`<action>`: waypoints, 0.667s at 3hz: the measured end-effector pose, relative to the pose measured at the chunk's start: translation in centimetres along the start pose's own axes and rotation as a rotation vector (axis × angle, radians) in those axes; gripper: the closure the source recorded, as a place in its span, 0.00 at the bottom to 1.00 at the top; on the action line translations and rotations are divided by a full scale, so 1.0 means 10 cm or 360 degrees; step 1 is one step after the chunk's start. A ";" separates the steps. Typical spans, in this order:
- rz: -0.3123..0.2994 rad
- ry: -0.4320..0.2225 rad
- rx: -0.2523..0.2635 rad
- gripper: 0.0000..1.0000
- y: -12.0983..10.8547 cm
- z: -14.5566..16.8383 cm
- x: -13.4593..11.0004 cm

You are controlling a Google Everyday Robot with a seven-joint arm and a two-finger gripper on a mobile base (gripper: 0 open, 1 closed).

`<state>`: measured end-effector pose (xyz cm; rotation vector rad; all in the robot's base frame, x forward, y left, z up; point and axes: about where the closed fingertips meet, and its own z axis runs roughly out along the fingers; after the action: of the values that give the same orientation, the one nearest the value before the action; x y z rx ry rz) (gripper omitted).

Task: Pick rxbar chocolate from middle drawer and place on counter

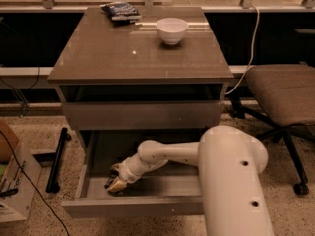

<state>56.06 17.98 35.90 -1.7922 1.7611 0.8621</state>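
The middle drawer (142, 206) is pulled out at the bottom of the cabinet, below a closed drawer front (142, 114). My arm reaches down into it from the right. My gripper (115, 182) is low over the drawer floor at its front left. A small dark shape (108, 182) lies right at the gripper's tip; it may be the rxbar chocolate, but most of it is hidden by the gripper. The glossy grey-brown counter (123, 58) is the top of the cabinet, well above the gripper.
A white bowl (172, 29) and a blue-black snack bag (120, 10) sit at the back of the counter. An office chair (283, 90) stands to the right. A cardboard box (12, 186) and a black bar (56, 159) are on the floor to the left.
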 end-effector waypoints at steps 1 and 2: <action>-0.0134 -0.0099 0.0142 1.00 0.10 -0.62 -0.33; -0.0338 -0.0275 0.0303 1.00 0.42 -1.48 -0.79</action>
<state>53.66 12.56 52.17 -1.6892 1.4618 0.7140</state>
